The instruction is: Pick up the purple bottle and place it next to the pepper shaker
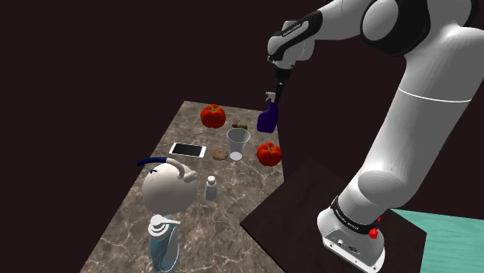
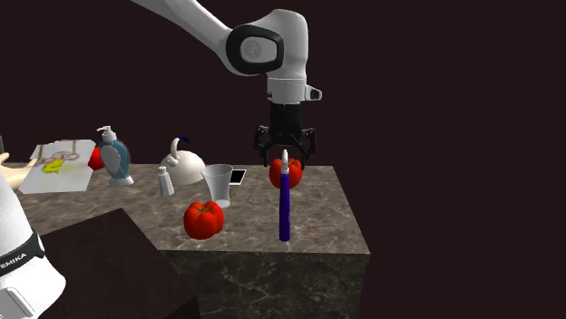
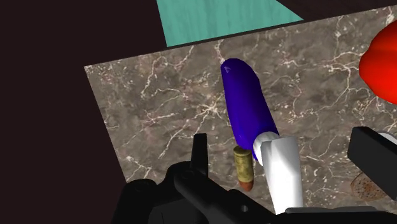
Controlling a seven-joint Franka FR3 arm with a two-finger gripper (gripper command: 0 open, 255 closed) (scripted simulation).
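A brown marble counter (image 2: 322,213) with pale veins lies under the claw (image 2: 285,159), and its front face is of the same stone. Beyond the counter's edge nearest the claw a teal floor (image 3: 222,19) shows. All around is very dark, perhaps walls, perhaps nothing drawn. The light is dim.

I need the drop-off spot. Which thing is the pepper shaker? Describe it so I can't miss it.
On the marble counter, find the big round white kettle. The pepper shaker stands right beside it, on the side toward the clear cup. It is a small pale cylinder with a cap, far smaller than the kettle and not see-through like the cup.
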